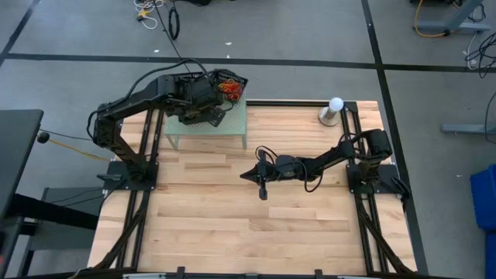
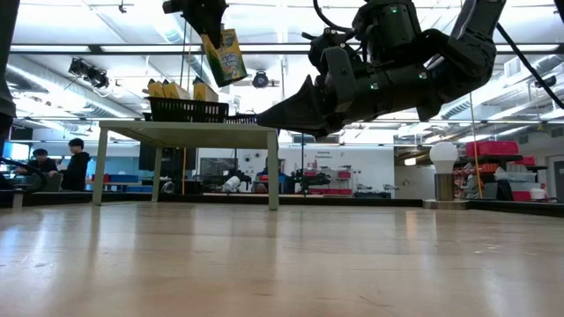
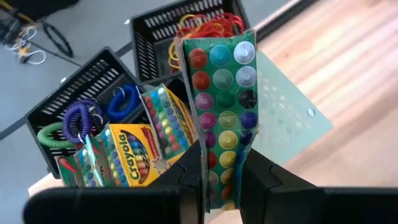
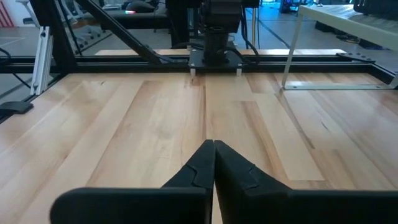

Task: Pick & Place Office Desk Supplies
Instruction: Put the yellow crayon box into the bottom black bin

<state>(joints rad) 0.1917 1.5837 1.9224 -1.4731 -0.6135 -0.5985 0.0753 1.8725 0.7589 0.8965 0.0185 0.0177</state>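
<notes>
My left gripper (image 3: 222,171) is over the black mesh trays (image 1: 221,87) on the small pale green table (image 1: 232,128) at the far left. It is shut on a yellow-and-green crayon box (image 3: 221,106), which hangs above the trays in the low view (image 2: 225,55). More crayon boxes (image 3: 127,155) stand in the nearer tray (image 3: 56,106) beside purple, blue and green coils. The other tray holds red, orange and yellow rubber bands (image 3: 208,28). My right gripper (image 4: 213,155) is shut and touches nothing, hovering over the middle of the wooden table (image 1: 252,175). My left gripper pinches the crayon box between its two fingers (image 3: 261,177), at the end nearest the wrist (image 3: 219,183), one finger on each broad face. The fingers come from above, pointing down. The box is lifted clear of the trays and hangs tilted below the gripper (image 2: 207,16).
A white ball-topped grey stand (image 1: 335,108) sits at the far right corner of the table. The wooden top (image 1: 232,225) stretches bare toward the near edge. The small table's legs (image 2: 273,167) stand on the far left part. People sit in the room behind (image 2: 75,158).
</notes>
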